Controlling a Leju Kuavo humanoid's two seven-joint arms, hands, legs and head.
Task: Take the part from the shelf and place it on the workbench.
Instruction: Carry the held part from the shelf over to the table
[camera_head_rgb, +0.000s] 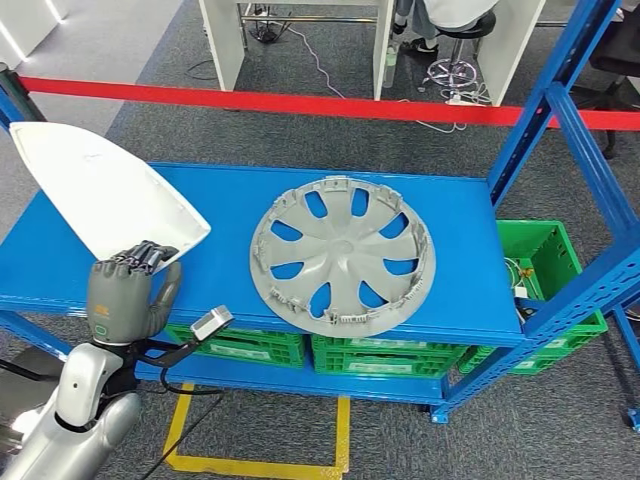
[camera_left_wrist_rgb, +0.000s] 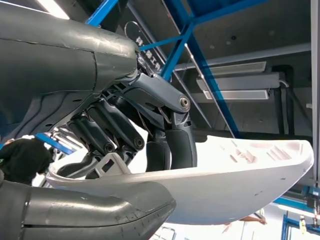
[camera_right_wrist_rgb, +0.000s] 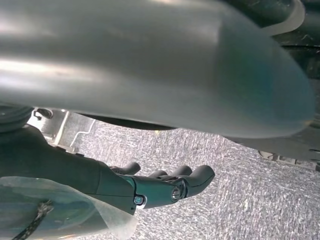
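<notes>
Plastic shell, white, looks light, stiff, slick; my left robot hand pinches its near edge above the blue tabletop's left end. Right robot hand hangs loosely spread.

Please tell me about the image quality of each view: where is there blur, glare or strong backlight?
Head view: evenly lit and sharp; the white part looks slightly overexposed, the hubcap clear. Left wrist view: the left hand is dark against bright ceiling lights, though its edges are sharp. Right wrist view: a blurred grey surface close to the lens carries soft glare; the right hand and the floor beyond are sharper.
</notes>
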